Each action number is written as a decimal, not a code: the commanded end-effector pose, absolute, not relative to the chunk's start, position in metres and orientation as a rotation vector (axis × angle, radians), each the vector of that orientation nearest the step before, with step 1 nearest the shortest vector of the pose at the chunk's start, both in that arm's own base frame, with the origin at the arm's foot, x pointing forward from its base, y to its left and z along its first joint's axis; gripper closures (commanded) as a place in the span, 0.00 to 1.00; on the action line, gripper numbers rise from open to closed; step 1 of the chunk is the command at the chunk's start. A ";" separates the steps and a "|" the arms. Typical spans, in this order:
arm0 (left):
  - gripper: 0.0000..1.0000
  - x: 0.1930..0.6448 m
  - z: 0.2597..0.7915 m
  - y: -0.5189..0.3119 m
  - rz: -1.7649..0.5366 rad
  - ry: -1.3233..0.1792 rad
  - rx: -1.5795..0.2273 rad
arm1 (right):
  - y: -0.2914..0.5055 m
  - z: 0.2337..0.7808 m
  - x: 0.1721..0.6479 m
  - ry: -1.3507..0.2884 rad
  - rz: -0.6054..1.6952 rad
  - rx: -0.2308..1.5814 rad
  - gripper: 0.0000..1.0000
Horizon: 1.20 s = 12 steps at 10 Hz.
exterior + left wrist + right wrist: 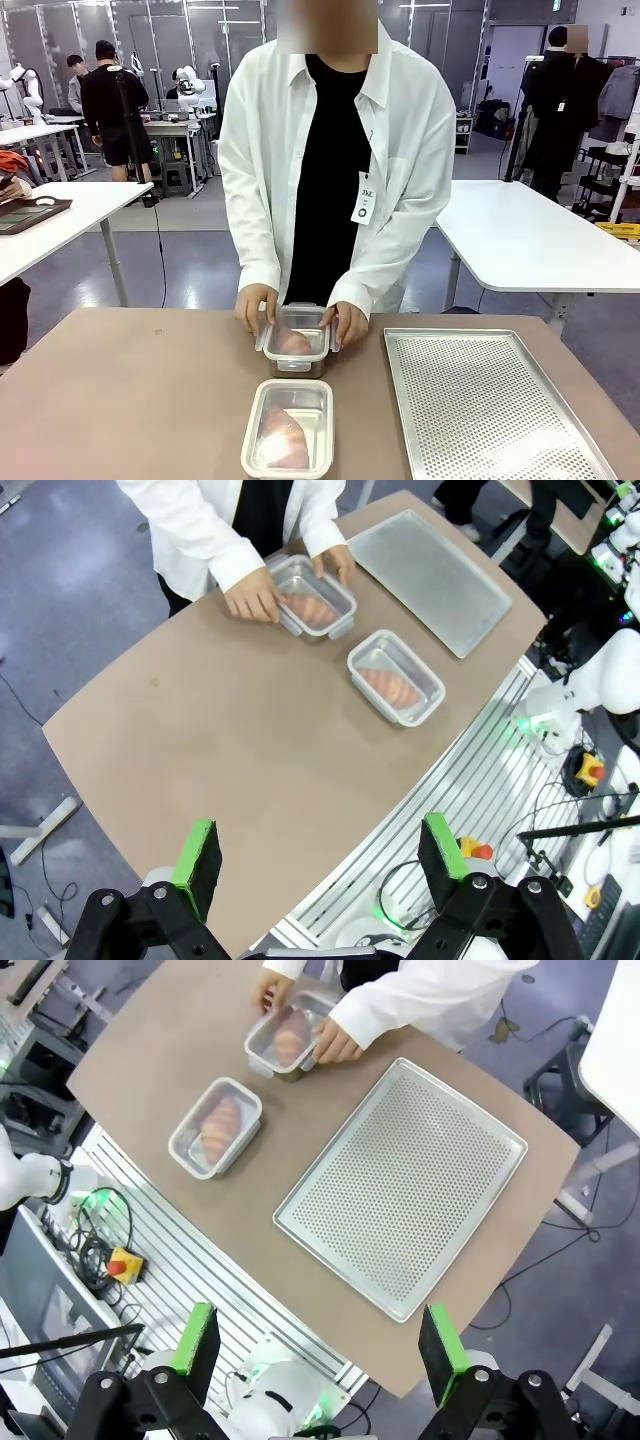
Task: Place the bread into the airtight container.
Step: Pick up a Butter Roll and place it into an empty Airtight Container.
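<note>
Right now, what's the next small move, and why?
Probably hold both arms back and wait: the person's hands are on the far container, bread already sits in both containers, and the left gripper and right gripper hang open, well above the table.

Two clear airtight containers sit on the tabletop (150,390): a far container (296,340) and a near container (288,428). Each holds one bread, the far bread (293,343) and the near bread (284,436), two in all. One perforated metal tray (490,405). Two hands, one (255,305) and the other (347,322).
</note>
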State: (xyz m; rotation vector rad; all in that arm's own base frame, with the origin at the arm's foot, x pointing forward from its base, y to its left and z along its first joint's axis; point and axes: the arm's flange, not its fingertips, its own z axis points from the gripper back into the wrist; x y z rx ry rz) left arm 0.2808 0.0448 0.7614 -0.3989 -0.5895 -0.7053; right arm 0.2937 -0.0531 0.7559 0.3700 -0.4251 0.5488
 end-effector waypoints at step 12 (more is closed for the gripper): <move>0.00 0.280 0.762 0.044 -0.723 -0.595 -0.406 | -0.056 0.758 0.294 -0.422 0.567 0.374 0.00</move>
